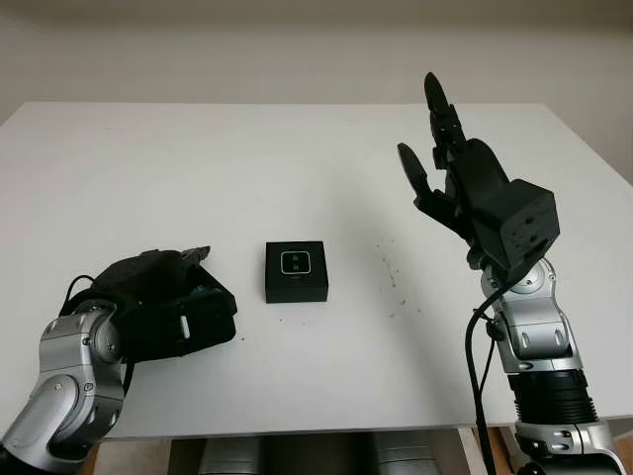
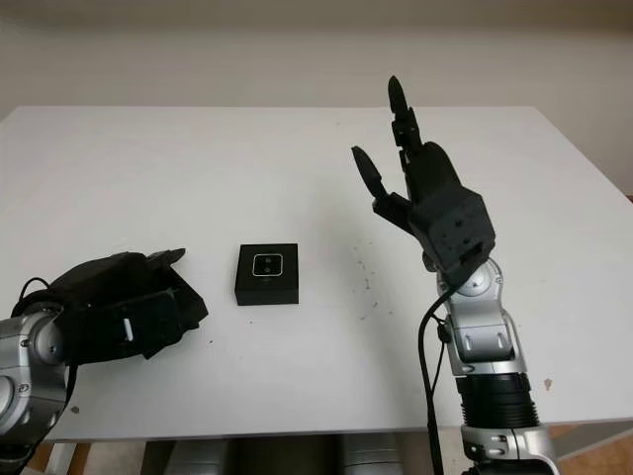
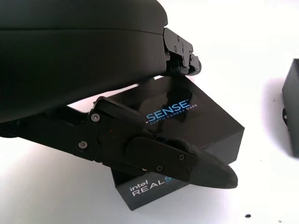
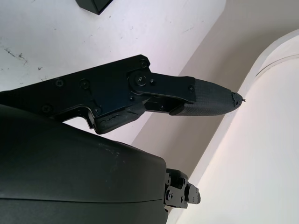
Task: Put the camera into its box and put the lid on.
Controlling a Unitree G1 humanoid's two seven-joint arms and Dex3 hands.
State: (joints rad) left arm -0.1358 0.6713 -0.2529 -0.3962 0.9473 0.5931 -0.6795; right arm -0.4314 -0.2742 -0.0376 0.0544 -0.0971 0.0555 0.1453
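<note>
Left hand (image 1: 163, 307) sits at the near left of the white worktop (image 1: 297, 158), its fingers (image 3: 177, 161) closing around a black lid (image 3: 196, 126) printed with Intel RealSense lettering. Just to its right, apart from it, the open black box (image 1: 296, 271) stands with the camera (image 1: 296, 262) lying inside. Farther back on the right, the right hand (image 1: 450, 168) is open, raised above the worktop and holding nothing.
</note>
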